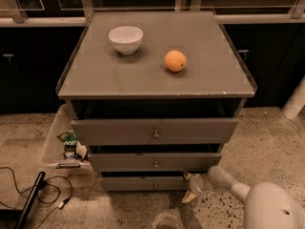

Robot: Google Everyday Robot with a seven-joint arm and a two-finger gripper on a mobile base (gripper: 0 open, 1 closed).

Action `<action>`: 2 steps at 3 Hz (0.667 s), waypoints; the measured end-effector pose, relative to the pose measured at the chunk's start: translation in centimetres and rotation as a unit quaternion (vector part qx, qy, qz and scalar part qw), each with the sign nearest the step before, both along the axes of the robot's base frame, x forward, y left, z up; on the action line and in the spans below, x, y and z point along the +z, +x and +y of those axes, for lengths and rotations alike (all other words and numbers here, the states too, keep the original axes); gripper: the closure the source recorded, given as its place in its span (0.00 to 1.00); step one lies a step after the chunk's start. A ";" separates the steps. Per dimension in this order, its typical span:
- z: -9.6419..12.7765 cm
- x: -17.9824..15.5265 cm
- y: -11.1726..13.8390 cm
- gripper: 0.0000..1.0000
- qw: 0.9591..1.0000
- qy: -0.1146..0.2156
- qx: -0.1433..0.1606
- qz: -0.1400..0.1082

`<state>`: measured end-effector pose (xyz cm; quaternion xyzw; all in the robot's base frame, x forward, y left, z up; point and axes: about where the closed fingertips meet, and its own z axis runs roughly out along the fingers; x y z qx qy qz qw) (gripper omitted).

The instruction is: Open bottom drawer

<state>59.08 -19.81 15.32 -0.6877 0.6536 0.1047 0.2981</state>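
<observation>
My hand (pixel 187 188), spread and empty, is at the bottom drawer's (pixel 143 183) right end: approach step, I judge; next I must catch that edge and pull.

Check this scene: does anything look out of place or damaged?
Nothing looks spilled or damaged. One oddity: the gripper sits at the right end of the bottom drawer, away from its brass knob.
</observation>
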 end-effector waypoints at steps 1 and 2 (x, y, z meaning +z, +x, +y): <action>0.0 0.0 0.0 0.42 1.000 0.000 0.000 0.000; 0.0 0.3 -0.1 0.65 1.000 0.001 0.000 0.002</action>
